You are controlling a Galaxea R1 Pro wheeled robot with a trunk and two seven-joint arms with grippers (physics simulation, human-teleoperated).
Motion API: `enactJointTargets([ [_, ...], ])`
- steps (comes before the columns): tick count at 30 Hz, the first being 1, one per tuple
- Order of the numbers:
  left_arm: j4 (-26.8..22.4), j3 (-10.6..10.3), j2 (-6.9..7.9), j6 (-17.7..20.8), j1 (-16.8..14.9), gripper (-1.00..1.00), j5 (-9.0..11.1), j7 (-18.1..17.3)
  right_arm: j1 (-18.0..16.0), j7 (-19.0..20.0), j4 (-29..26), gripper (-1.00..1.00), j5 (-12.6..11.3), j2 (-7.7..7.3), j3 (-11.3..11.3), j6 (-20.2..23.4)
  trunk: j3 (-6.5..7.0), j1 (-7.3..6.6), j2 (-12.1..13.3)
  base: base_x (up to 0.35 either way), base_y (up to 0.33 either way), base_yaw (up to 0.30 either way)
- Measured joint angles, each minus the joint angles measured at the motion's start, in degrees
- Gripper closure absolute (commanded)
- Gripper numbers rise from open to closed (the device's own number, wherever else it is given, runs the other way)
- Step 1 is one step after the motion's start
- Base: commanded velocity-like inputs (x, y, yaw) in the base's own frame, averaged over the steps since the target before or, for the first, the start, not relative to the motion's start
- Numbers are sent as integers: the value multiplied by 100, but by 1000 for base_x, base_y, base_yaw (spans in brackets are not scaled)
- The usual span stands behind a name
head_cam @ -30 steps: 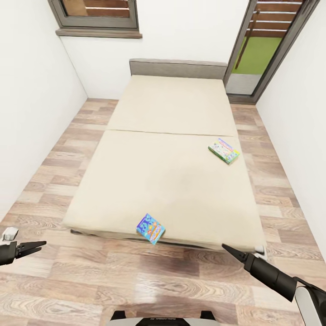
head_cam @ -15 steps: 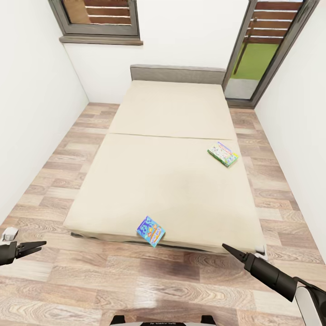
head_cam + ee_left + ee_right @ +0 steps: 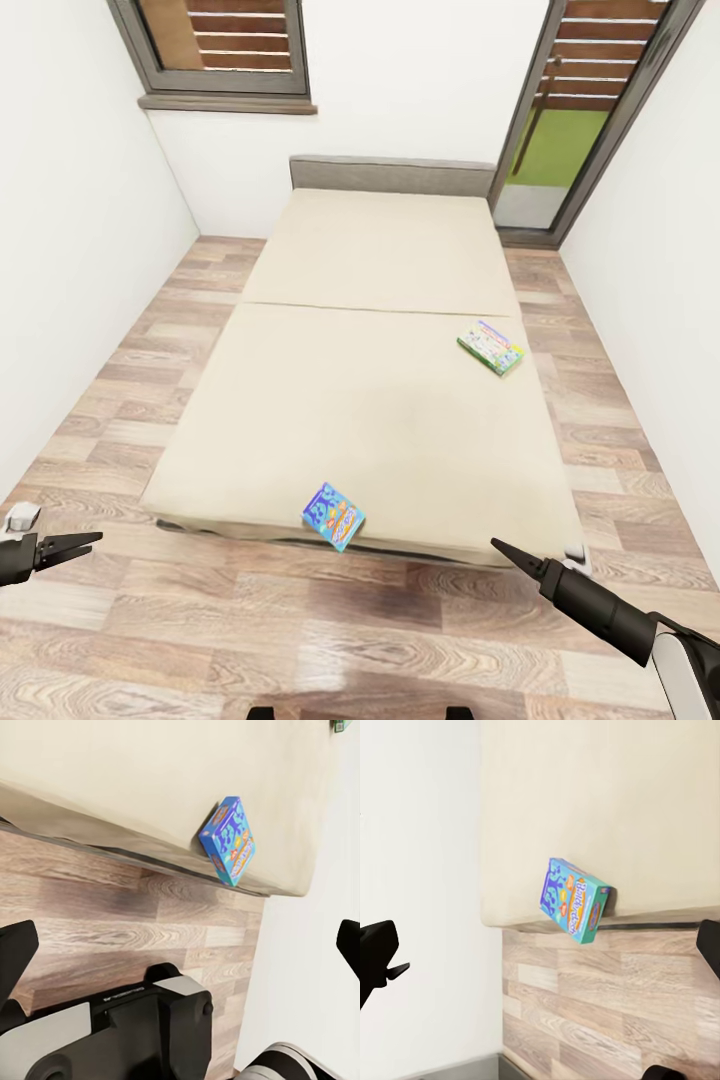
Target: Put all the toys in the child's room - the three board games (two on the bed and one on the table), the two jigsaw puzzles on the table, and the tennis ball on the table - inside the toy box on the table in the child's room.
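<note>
Two board games lie on the bed [image 3: 370,400]. A blue one [image 3: 333,516] hangs over the mattress's near edge, also seen in the left wrist view [image 3: 229,840] and the right wrist view [image 3: 574,900]. A white one with green edges [image 3: 491,347] rests near the bed's right side. My left gripper [image 3: 88,541] hovers low over the floor, left of the bed's foot, open and empty. My right gripper [image 3: 498,546] is open and empty too, just short of the bed's near right corner. The table, toy box, jigsaw puzzles and tennis ball are out of view.
White walls [image 3: 70,250] close in on both sides of the bed, leaving strips of wood plank floor [image 3: 300,620]. A grey-framed window [image 3: 225,45] and a glass door [image 3: 590,110] sit behind the headboard. My base [image 3: 150,1027] stands on the floor before the bed.
The whole picture has shifted: the bed sits slightly farther and lower in view, so the camera has moved. Both arms and both board games stay as they were.
</note>
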Motion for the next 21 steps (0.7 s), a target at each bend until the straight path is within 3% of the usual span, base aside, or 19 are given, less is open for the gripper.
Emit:
enactJointTargets([
  [21,0,-2,-3,-7,0,-100,-4,8,0,-4,20,-100,5,0,18,-4,201,0,0,0,0,0],
])
